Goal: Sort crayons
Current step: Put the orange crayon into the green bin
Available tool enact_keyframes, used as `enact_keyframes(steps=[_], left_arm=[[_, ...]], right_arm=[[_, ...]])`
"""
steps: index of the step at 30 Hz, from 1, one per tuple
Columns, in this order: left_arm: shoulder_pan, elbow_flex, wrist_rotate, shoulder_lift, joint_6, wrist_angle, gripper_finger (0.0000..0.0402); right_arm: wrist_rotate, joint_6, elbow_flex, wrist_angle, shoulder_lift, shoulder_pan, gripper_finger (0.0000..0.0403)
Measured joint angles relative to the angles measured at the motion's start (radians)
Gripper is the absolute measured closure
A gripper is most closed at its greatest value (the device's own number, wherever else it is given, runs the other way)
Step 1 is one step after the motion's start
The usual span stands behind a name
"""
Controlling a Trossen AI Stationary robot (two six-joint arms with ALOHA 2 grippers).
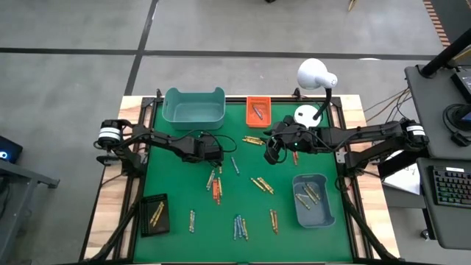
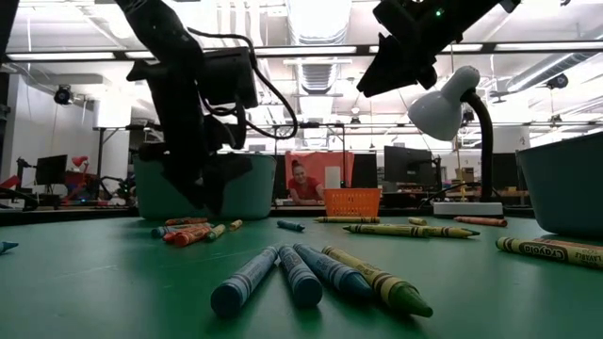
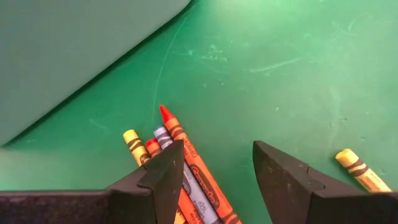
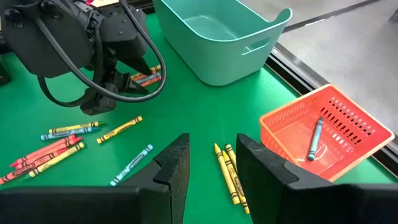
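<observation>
Two robot arms sorting crayons, mostly unfinished.
A few crayons sit in the trays; most remain scattered across the green surface mid-frame. Both jaws stand open, holding nothing.

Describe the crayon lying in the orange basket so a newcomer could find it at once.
Start at the white lamp on the table's far edge; just left of it, beside the big teal bin, sits the small orange basket. Inside lies one blue-grey crayon. It is the only crayon in that basket, while its nearest neighbours, three yellow crayons, lie on the green mat outside.
</observation>
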Motion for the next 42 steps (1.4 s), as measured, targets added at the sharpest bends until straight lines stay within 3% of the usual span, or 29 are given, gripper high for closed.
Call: enact_keyframes(steps=[33,42], left_arm=[[-0.01,-0.079,0.026,0.0,-0.018,0.154,0.0229],[-0.015,-0.124,0.022,-0.003,-0.013,0.246,0.0272]], right_arm=[[0.001,0.001,0.0,0.0,0.0,0.0,0.0284],[0.0,0.0,0.0,0.0,0.0,0.0,0.0284]])
